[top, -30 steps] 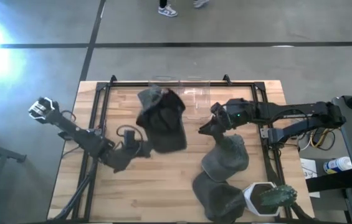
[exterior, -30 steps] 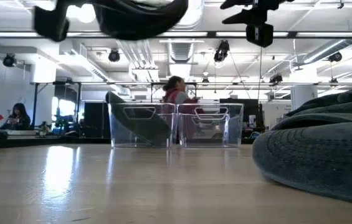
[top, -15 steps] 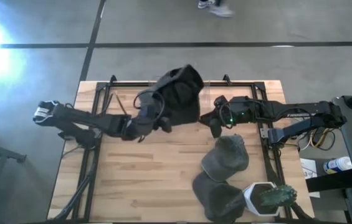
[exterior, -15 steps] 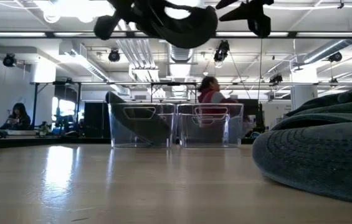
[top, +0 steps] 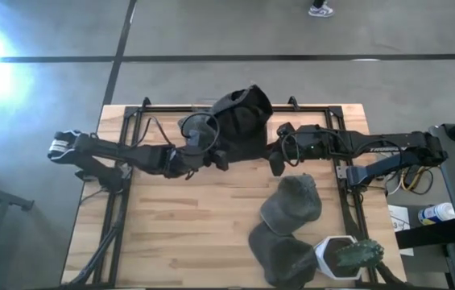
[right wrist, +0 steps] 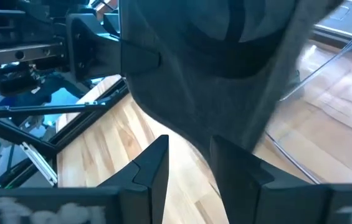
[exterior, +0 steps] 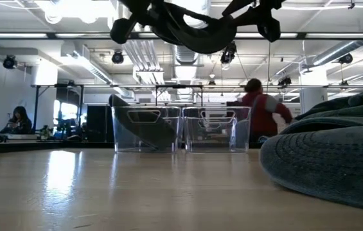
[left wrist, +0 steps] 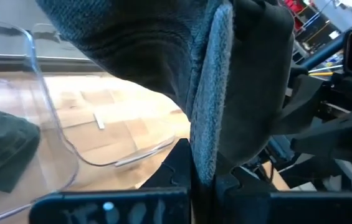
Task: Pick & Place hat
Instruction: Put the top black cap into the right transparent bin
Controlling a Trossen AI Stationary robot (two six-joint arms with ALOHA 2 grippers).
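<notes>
Dark hat (top: 241,119) aloft, pinched in left gripper (top: 211,153); right gripper (top: 276,159) alongside, parted, empty.

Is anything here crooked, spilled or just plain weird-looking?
Nothing is spilled or broken. The odd sight is the dark hat dangling crumpled in mid-air over the clear bins, pinched by the left end effector with the right end effector beside it. Two more hats overlap in a loose heap.

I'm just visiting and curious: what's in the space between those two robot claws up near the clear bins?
The dark hat. In the high view it hangs between the left gripper, which is clamped on it, and the open right gripper beside it.
</notes>
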